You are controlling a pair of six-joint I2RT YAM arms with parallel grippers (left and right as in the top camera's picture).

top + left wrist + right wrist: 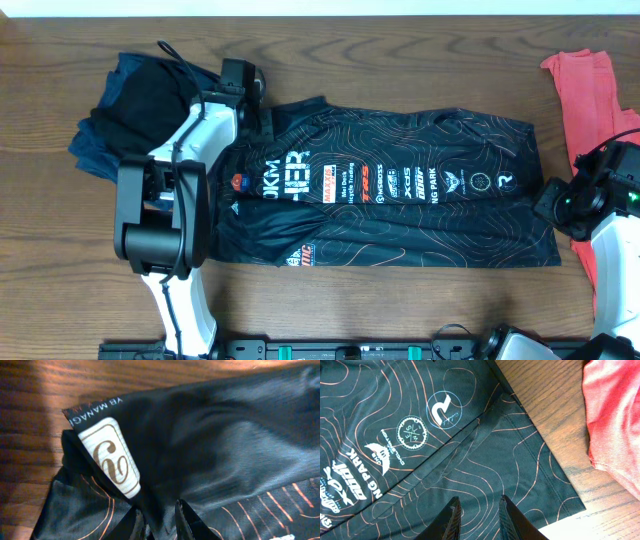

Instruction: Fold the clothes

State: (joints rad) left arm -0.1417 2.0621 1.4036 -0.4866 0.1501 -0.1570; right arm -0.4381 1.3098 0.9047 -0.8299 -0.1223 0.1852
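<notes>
The black jersey lies spread out, orange contour lines throughout.

so the black jersey is spread flat on the table, logos up, thin orange contour lines. coral-red T-shirt crumpled far right, navy garments piled left.

The black sports jersey is smooth synthetic cloth with a faint sheen (its printed logos look matt). The coral-red T-shirt is soft matt knit, and the brown wooden bench is grained and satin.
</notes>
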